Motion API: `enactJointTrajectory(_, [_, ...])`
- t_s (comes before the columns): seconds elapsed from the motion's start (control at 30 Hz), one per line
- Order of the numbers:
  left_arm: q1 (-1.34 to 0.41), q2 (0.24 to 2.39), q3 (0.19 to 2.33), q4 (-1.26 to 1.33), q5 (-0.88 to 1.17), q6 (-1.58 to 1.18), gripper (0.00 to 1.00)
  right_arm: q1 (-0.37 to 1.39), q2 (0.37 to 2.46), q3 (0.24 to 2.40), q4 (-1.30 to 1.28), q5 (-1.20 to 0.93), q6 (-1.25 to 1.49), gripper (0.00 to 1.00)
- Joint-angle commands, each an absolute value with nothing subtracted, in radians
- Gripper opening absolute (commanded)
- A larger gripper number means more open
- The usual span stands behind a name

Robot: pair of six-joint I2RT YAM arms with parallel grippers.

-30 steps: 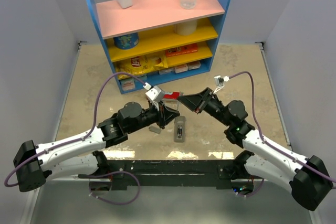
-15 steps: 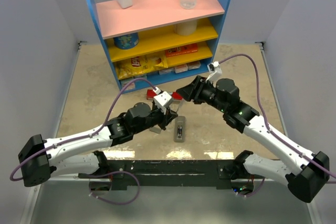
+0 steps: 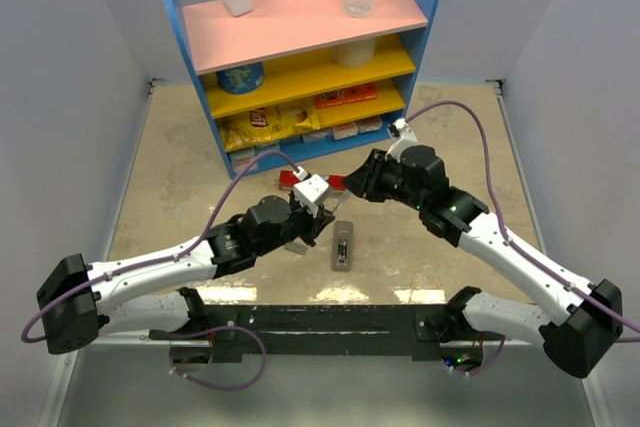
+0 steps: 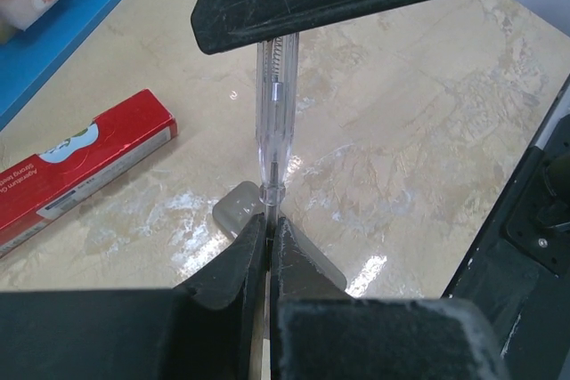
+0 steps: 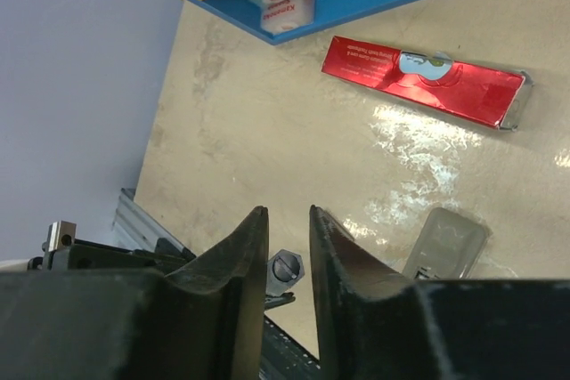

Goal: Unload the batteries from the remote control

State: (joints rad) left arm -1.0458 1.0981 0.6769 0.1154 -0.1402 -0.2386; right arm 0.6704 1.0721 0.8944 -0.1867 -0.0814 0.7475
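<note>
The remote control [image 3: 342, 245], a dark grey bar with a lighter inner face, lies flat between the arms, nearer me than both grippers. The batteries are too small to make out in it. My left gripper [image 3: 318, 219] [image 4: 269, 220] is shut on the lower end of a thin clear stick [image 4: 270, 122] that stands above the table. My right gripper [image 3: 352, 183] [image 5: 289, 213] has come to the stick's other end. That hexagonal end [image 5: 287, 267] shows in the gap between its parted fingers, with a sliver of room on one side.
A flat grey cover [image 3: 295, 245] [image 4: 233, 206] [image 5: 445, 239] lies on the table under the left fingers. A red box [image 3: 293, 179] [image 4: 80, 171] [image 5: 423, 82] lies behind it, in front of the blue shelf unit [image 3: 300, 57] full of packets.
The right gripper has swung left and forward to the stick's top end, and its jaws have widened then narrowed. The left arm has shifted right with the stick, then held still.
</note>
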Motion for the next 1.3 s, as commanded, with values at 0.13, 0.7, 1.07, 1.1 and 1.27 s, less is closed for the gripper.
enactJointTrajectory(0.13, [-1.051, 1.095, 0.692, 0.153, -0.178, -0.225, 0.0, 0.67, 1.026, 0.859, -0.134, -0.118, 0.749, 0.0])
enactJointTrajectory(0.7, [-0.836, 1.101, 0.651, 0.061, 0.038, -0.549, 0.49, 0.692, 0.713, 0.44, 0.103, 0.12, 0.618, 0.0])
enactJointTrajectory(1.07, [-0.81, 1.176, 0.614, 0.098, 0.095, -0.6, 0.49, 0.776, 0.687, 0.361, 0.17, 0.258, 0.546, 0.0])
enactJointTrajectory(1.1, [-0.81, 1.186, 0.611, 0.106, 0.103, -0.606, 0.49, 0.791, 0.686, 0.359, 0.175, 0.268, 0.54, 0.0])
enactJointTrajectory(1.27, [-0.808, 1.242, 0.595, 0.153, 0.146, -0.629, 0.49, 0.814, 0.733, 0.373, 0.195, 0.287, 0.523, 0.0])
